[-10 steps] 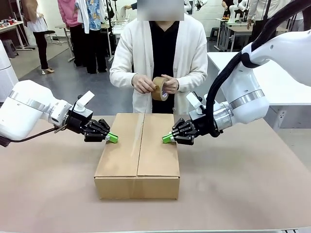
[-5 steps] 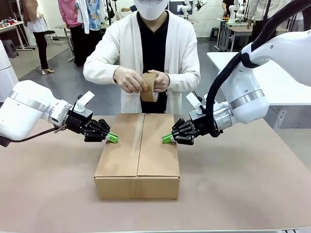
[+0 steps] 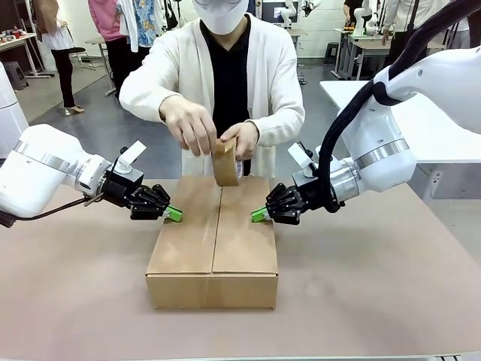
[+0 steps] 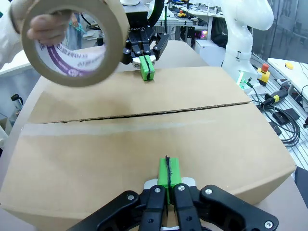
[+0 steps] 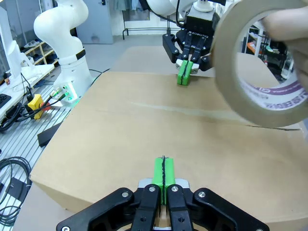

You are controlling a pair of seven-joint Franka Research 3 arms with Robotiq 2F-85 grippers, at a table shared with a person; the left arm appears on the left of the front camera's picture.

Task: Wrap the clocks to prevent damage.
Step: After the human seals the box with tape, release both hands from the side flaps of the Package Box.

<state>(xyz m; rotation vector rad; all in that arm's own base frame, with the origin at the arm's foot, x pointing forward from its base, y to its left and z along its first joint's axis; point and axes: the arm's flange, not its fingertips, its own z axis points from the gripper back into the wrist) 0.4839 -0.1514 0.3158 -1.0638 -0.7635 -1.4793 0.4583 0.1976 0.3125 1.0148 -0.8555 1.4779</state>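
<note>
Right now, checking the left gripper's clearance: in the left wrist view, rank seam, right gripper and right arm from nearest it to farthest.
1. Seam, mid-lid, just ahead of the left gripper.
2. Right gripper, shut, at the far edge of the box.
3. Right arm, beyond the box, top centre.

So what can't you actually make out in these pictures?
Front view: what lies inside the closed brown cardboard box; its shut flaps hide it.
Left wrist view: the purple print inside the brown tape roll; blurred.
Right wrist view: part of the roll; cut off by the right edge.
Front view: whether the roll touches the box; its own body hides that.
</note>
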